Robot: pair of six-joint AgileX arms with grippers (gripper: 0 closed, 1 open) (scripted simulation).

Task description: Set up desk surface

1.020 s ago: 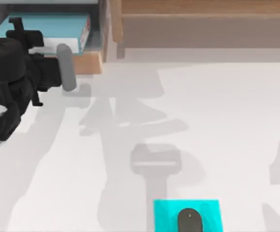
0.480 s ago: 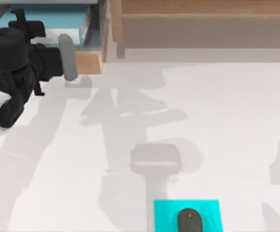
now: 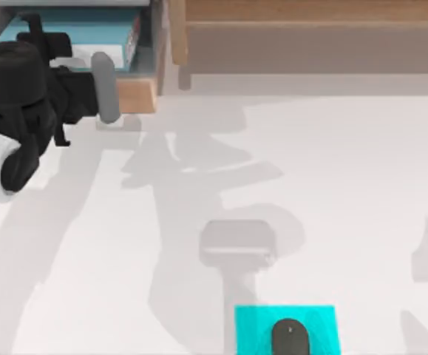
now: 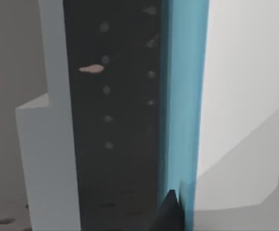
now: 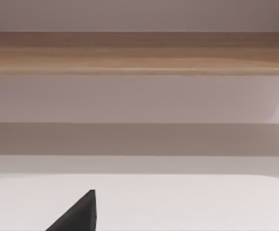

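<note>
The desk surface (image 3: pixel 332 185) is the wide white tabletop that spans the top view. My left gripper (image 3: pixel 101 85) hovers at the back left, over the front edge of an open wooden drawer (image 3: pixel 136 95). A blue book (image 3: pixel 73 29) lies flat in that drawer. The left wrist view looks closely at the book's blue cover (image 4: pixel 182 96) and dark side, with a dark tip of my left gripper (image 4: pixel 170 214) at the picture's edge. In the right wrist view, a dark tip of my right gripper (image 5: pixel 79 216) sits low above the white top.
A light-brown wooden shelf unit (image 3: pixel 310 33) runs along the back, also in the right wrist view (image 5: pixel 139 50). A cyan pad (image 3: pixel 250 325) with a black mouse (image 3: pixel 290 337) on it lies at the front edge. Arm shadows fall across the middle of the white top.
My left arm has moved slightly toward the back of the table, its gripper still over the drawer's front edge. Pad and mouse have not moved.
</note>
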